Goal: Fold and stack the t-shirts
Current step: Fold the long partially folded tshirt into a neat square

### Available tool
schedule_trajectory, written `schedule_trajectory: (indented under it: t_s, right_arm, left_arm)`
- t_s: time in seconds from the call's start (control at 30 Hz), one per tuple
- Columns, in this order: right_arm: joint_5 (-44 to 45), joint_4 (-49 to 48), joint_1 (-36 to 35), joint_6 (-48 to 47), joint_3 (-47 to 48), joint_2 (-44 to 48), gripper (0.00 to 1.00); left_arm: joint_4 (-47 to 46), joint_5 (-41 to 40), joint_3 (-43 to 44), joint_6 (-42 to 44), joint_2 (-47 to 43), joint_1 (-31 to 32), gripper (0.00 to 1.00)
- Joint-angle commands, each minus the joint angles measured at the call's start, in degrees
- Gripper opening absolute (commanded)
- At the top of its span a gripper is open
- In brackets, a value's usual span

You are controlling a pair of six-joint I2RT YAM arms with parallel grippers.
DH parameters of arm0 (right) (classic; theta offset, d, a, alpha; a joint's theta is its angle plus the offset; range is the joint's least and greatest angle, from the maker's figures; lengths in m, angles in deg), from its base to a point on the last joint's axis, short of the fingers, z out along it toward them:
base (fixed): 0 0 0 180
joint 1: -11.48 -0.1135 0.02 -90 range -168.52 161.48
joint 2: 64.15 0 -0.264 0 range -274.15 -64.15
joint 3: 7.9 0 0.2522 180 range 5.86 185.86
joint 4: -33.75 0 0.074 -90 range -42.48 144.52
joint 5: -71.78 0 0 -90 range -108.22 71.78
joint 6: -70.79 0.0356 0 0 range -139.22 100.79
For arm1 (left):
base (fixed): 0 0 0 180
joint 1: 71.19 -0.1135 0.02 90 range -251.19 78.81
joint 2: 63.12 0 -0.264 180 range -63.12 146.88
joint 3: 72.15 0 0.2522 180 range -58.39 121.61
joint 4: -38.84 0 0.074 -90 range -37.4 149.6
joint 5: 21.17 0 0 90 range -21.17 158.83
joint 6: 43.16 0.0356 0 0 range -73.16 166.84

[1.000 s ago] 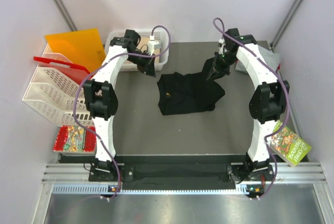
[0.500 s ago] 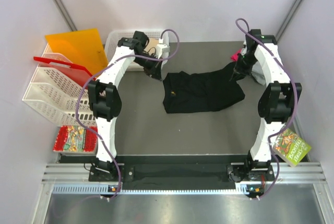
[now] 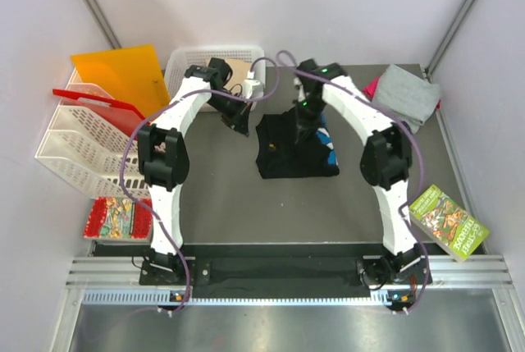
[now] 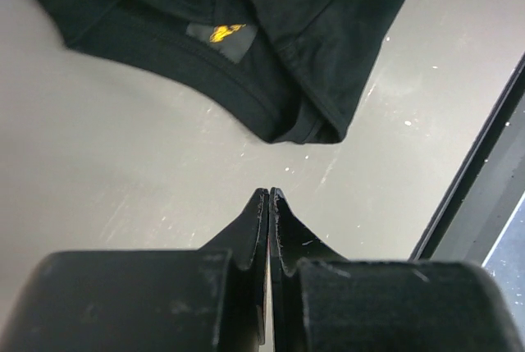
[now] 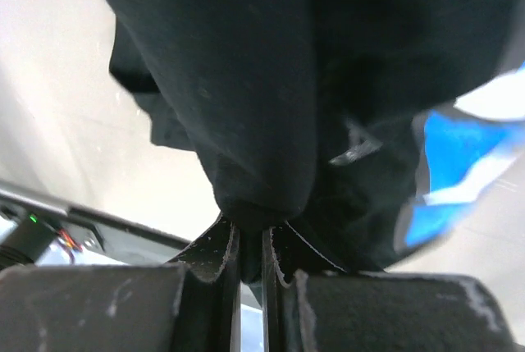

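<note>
The black t-shirt [image 3: 279, 157] lies mid-table, its right part folded over so the blue print [image 3: 329, 148] shows. My right gripper [image 3: 303, 128] is shut on a fold of the black t-shirt [image 5: 246, 81] and holds it just above the rest; the blue print [image 5: 449, 173] shows beside it. My left gripper [image 3: 240, 127] is shut and empty, over bare table just left of the shirt's far left corner. In the left wrist view my left gripper [image 4: 269, 193] is short of the black t-shirt [image 4: 271, 7] and its yellow label [image 4: 221, 34]. A grey shirt [image 3: 406, 94] and a pink one [image 3: 373, 88] lie at the far right.
A white basket [image 3: 184, 61] with a tan item [image 3: 239, 69] stands at the back left. An orange sheet [image 3: 119, 73] and white trays [image 3: 78, 143] stand at the left. Booklets lie at the near left [image 3: 119, 219] and near right [image 3: 449, 222]. The table edge [image 4: 484, 171] is well away from my left gripper.
My right gripper swung out to the right with the shirt's edge, then carried it back left over the shirt, folding it; the blue print now shows. My left gripper barely moved.
</note>
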Motion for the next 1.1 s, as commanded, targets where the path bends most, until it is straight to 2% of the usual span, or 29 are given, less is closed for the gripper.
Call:
schedule_trajectory:
  t_s: [0.0,0.27,0.47,0.83,0.9,0.93,0.97,1.07]
  right_arm:
    - [-3.50,0.56,-4.29,0.81,0.71,-4.05,0.00]
    - [-7.10,-3.30,-6.58,1.78,0.53,-10.03,0.00]
    - [-10.79,-6.73,-6.58,4.68,6.06,-13.11,0.00]
    - [-19.66,-18.49,-6.14,8.37,5.72,-12.06,0.01]
    - [-23.42,-21.22,-6.14,8.81,3.18,-11.18,0.12]
    - [-24.50,-23.15,-6.14,8.98,2.39,-11.18,0.22]
    - [-24.94,-23.34,-6.14,8.81,1.77,-11.35,0.41]
    - [-25.65,-23.17,-6.14,7.59,1.50,-11.79,0.64]
  left_arm:
    - [1.28,-0.20,-0.04,2.22,-4.82,-1.81,0.00]
    - [1.63,0.59,-3.02,2.92,-7.20,-4.81,0.00]
    - [1.63,0.51,-5.57,3.19,-9.13,-5.51,0.00]
    - [2.69,1.21,-7.33,2.93,-10.19,-5.60,0.00]
    - [2.42,0.86,-7.68,2.93,-10.36,-5.60,0.00]
    - [2.42,0.77,-7.68,2.93,-10.45,-5.60,0.00]
    - [2.51,0.68,-7.60,2.93,-10.36,-5.60,0.00]
    - [2.77,0.50,-7.68,3.10,-10.45,-5.60,0.00]
